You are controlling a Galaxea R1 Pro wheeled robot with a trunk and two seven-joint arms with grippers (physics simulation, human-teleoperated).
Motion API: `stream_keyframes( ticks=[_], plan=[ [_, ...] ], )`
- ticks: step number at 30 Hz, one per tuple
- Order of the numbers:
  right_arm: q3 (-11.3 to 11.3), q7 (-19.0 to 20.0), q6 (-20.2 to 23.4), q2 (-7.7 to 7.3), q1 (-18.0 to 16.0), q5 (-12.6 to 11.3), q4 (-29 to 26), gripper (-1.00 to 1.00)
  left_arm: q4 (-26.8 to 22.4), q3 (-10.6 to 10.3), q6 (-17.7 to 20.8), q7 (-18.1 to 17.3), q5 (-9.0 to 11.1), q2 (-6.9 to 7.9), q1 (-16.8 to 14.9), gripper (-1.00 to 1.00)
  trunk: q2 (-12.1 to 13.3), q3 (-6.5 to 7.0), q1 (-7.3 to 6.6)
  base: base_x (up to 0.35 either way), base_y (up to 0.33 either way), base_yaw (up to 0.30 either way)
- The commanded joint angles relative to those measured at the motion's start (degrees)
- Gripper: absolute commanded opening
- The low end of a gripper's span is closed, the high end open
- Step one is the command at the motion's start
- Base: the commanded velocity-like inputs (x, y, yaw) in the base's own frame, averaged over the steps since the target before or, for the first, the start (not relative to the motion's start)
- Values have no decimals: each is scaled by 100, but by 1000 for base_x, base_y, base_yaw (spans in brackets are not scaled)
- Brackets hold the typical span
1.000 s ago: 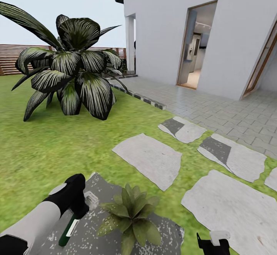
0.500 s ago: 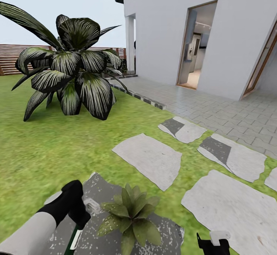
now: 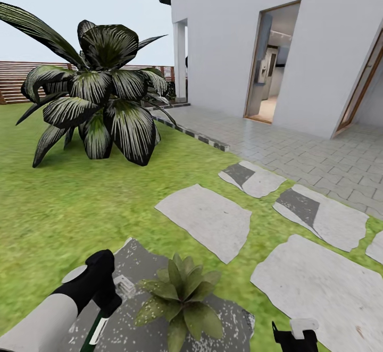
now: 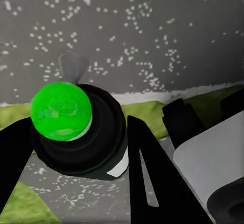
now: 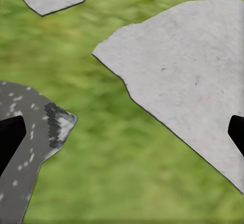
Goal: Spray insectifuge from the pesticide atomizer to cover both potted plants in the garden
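Fingers [image 4: 152,178] of the left gripper [image 3: 109,301] clamp the pesticide atomizer [image 4: 84,132] on both sides, its green-topped cap facing the wrist camera. From the head view the bottle hangs low over a dark speckled stone [image 3: 143,267], just beside one potted plant [image 3: 181,299] rooted on that slab. Right gripper [image 3: 295,333] sits at the lower edge with fingers spread wide over grass [image 5: 117,148] and pale paving slabs [image 5: 193,82]. A big striped-leaf shrub [image 3: 98,97] stands well apart on the lawn.

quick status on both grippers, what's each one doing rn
Left gripper: closed on the pesticide atomizer, beside the potted plant.
Right gripper: open, holding nothing, over grass and a stepping stone.
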Motion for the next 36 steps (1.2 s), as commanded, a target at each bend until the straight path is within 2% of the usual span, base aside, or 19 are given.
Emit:
stream_keyframes(
  ticks=[1,6,14,17,21,26,36],
  plan=[
    [-22,-29,-15,1,-4,57,5,100,-9,-6,31,-56,-44,9,0,-100,-2,-6,-1,0,0,0],
    [-16,-29,-15,1,-4,57,5,100,-7,24,18,-58,32,1,5,-100,-2,-6,-1,-29,-2,173],
    [-14,-29,-15,9,-4,64,5,100,-98,33,17,-47,64,-78,98,-100,-2,-6,-1,-247,-110,189],
    [-17,-29,-15,8,-5,63,5,100,-133,33,17,-45,61,-285,101,-100,-2,-6,-1,-274,-196,15],
    [-20,-29,-15,9,-5,64,5,100,-138,44,17,-39,55,-406,101,-100,-2,-6,-1,-118,-272,3],
    [-14,-29,-15,10,-4,66,5,100,-179,49,17,-38,57,-420,101,-100,-2,-6,-1,-19,-286,148],
    [-14,-29,-15,10,-4,66,5,100,-209,57,17,-38,59,-412,101,-100,-2,-6,-1,-4,-26,273]
  ],
)
